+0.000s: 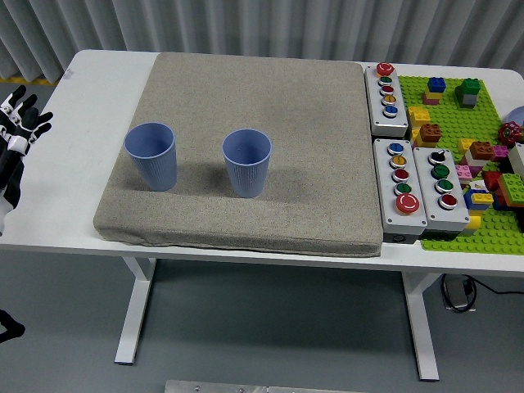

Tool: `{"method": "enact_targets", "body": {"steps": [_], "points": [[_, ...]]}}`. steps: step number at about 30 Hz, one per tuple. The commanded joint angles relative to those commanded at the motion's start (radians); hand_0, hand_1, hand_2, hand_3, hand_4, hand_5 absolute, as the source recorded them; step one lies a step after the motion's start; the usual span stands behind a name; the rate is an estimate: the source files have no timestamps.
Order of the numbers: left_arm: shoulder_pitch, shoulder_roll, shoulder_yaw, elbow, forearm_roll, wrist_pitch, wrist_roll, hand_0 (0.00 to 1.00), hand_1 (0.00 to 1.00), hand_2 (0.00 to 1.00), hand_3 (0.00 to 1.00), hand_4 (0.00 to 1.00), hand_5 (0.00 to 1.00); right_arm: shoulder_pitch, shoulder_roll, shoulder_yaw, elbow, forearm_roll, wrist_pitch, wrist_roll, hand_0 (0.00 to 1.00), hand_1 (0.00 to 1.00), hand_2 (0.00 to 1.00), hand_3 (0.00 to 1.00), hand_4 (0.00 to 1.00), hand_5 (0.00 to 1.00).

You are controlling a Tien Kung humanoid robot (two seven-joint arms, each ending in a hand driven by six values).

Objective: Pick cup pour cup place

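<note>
You're facing a white bench (49,233) on white legs (135,307), grey floor (278,327) beneath, pale pleated curtain (246,24) behind.

The scene was evenly and brightly lit from overhead, with no harsh glare recorded on the white table (246,247). Soft, short shadows were cast to the right of and behind the two ribbed pale-blue plastic cups, the left one (151,155) and the right one (246,162), onto the beige textured mat (270,98). A darker shadow was seen under the mat's near edge and beneath the table. Focus was held sharp across the frame. The table's edges were bowed slightly by mild lens distortion. Small highlights were caught on the glossy coloured buttons of the grey button boxes (408,192).
</note>
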Motion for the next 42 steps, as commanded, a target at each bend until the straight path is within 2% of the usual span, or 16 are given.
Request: {"method": "enact_targets", "body": {"steps": [1,4,10,12,13,16,22,24,25,29,38,42], "points": [[0.001,0.0,0.0,0.0,0.002,0.0,0.0,0.885,0.892,0.998,0.998,0.965,0.392,0.0,0.0,0.0,0.0,0.0,0.0,0.0,0.698,0.69,0.647,0.627,0.002,0.393],[0.016,0.005,0.024,0.024,0.045,0.036,-0.012,0.885,0.892,0.998,0.998,0.965,0.392,-0.001,0.001,0.001,0.0,-0.003,0.001,-0.001,0.698,0.69,0.647,0.627,0.002,0.393],[0.014,0.001,0.064,0.057,0.077,0.052,-0.016,0.887,0.894,0.998,0.998,0.963,0.386,-0.001,0.003,0.0,0.001,-0.006,0.001,-0.004,0.698,0.69,0.647,0.627,0.002,0.393],[-0.001,-0.004,0.094,0.088,0.076,0.06,-0.018,0.887,0.894,0.998,0.998,0.963,0.386,-0.003,0.004,-0.002,0.002,-0.007,0.002,-0.006,0.698,0.69,0.647,0.627,0.002,0.393],[-0.007,-0.006,0.106,0.102,0.079,0.062,-0.02,0.89,0.9,0.998,0.998,0.998,0.437,-0.003,0.004,-0.003,0.002,-0.005,0.001,-0.006,0.698,0.69,0.647,0.626,0.002,0.395],[-0.02,-0.01,0.138,0.126,0.084,0.069,-0.022,0.89,0.9,0.998,0.998,0.998,0.437,-0.004,0.005,-0.007,0.002,0.0,0.0,-0.007,0.698,0.69,0.647,0.626,0.002,0.395],[-0.079,-0.022,0.206,0.192,0.075,0.084,-0.029,0.921,0.933,0.998,0.998,0.998,0.45,-0.005,0.006,-0.013,0.002,0.004,-0.001,-0.008,0.699,0.69,0.646,0.626,0.002,0.393],[-0.095,-0.024,0.216,0.208,0.064,0.086,-0.031,0.921,0.933,0.998,0.998,0.998,0.45,-0.004,0.006,-0.014,0.002,0.005,-0.001,-0.008,0.699,0.69,0.646,0.626,0.002,0.393],[-0.106,-0.026,0.22,0.217,0.058,0.085,-0.032,0.968,0.976,0.998,0.998,0.998,0.46,-0.003,0.006,-0.014,0.002,0.006,-0.001,-0.008,0.698,0.689,0.646,0.626,0.002,0.395],[-0.141,-0.035,0.224,0.246,0.046,0.083,-0.034,0.968,0.976,0.998,0.998,0.998,0.46,0.002,0.005,-0.017,0.001,0.013,-0.002,-0.007,0.698,0.689,0.646,0.626,0.002,0.395],[-0.182,-0.06,0.233,0.282,0.046,0.081,-0.035,0.983,0.998,0.998,0.998,0.998,0.478,0.008,0.003,-0.02,0.0,0.021,-0.002,-0.003,0.698,0.689,0.646,0.625,0.002,0.394],[-0.207,-0.075,0.247,0.315,0.054,0.074,-0.034,0.983,0.998,0.998,0.998,0.998,0.478,0.01,0.004,-0.02,-0.001,0.018,-0.001,-0.003,0.698,0.689,0.646,0.625,0.002,0.394]]}}
